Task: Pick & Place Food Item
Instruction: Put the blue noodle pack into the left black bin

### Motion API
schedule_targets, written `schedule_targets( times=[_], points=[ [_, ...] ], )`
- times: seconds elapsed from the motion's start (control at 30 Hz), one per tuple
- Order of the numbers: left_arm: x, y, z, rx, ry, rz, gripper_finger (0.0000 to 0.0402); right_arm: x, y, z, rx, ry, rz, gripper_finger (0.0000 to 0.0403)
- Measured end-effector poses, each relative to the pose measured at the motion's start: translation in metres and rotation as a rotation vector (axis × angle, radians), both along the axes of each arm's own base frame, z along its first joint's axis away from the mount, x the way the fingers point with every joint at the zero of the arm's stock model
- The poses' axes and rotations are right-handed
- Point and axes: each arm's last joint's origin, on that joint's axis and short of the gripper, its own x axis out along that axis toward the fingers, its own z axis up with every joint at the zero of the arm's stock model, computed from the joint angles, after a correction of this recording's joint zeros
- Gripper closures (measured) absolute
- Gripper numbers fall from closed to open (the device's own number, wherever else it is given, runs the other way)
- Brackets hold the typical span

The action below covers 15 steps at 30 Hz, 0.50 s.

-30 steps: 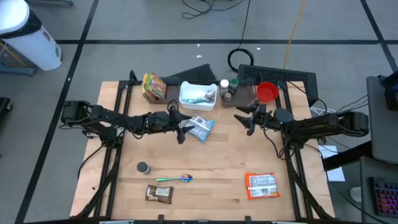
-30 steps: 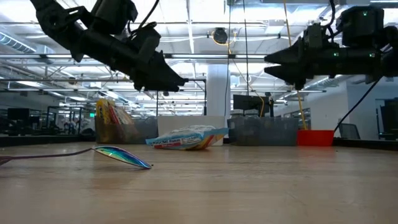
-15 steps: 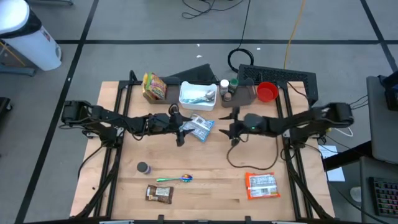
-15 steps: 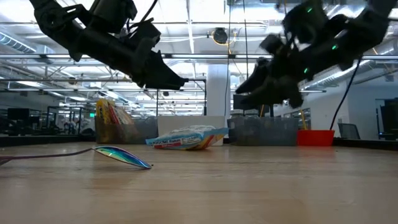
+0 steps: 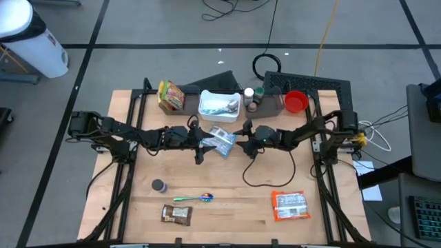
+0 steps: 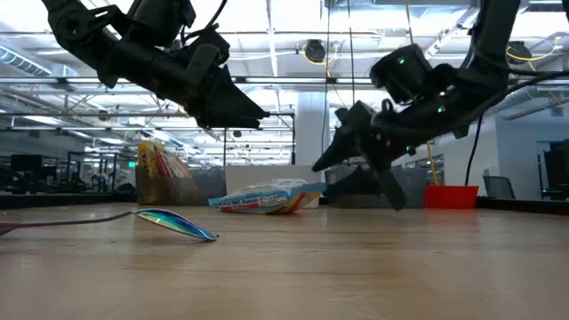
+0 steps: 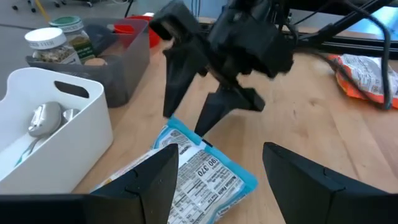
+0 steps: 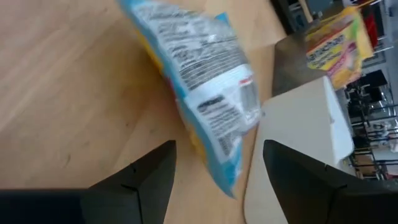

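High view shows the blue snack pouch [image 5: 222,140] (light, crinkly, soft) mid-tabletop between spread left gripper [image 5: 204,142] and spread right gripper [image 5: 241,138]; pinch its edge.

The tabletop [image 5: 227,186] is pale wood with a smooth, faintly satin finish and visible grain. At frame centre in the high view, the blue-and-white snack bag [image 5: 222,140] is a thin, glossy plastic film, crinkled and printed. Above it, the white bin [image 5: 219,105] looks like matt moulded plastic, and the spoon [image 7: 43,118] lying in it is shiny metal. The orange packet [image 5: 289,204] at lower right is glossy film too. The iridescent spoon [image 6: 173,222] gleams like polished metal. Both grippers, left [image 5: 204,142] and right [image 5: 242,138], are dull black plastic.
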Motion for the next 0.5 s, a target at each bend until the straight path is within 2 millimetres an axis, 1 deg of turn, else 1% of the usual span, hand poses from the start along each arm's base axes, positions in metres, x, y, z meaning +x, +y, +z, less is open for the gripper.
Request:
schedule_targets(
  times=[0.1, 0.23, 0.37, 0.5],
  points=[
    [0.0000, 0.0000, 0.0001, 0.000, -0.001, 0.000, 0.0158, 0.0050, -0.0008, -0.0064, -0.021, 0.026, 0.011, 0.0174],
    [-0.0001, 0.0000, -0.0001, -0.003, 0.001, 0.001, 0.0158, 0.0110, -0.0018, -0.0079, -0.018, 0.019, 0.004, 0.0191],
    [-0.0001, 0.0000, -0.0001, -0.005, 0.001, 0.002, 0.0158, 0.0109, -0.0028, -0.0077, -0.029, 0.021, -0.031, 0.0218],
    [-0.0001, 0.0000, -0.0002, -0.005, 0.002, 0.002, 0.0158, 0.0105, -0.0039, -0.0076, -0.046, 0.024, -0.071, 0.0255]
  ],
)
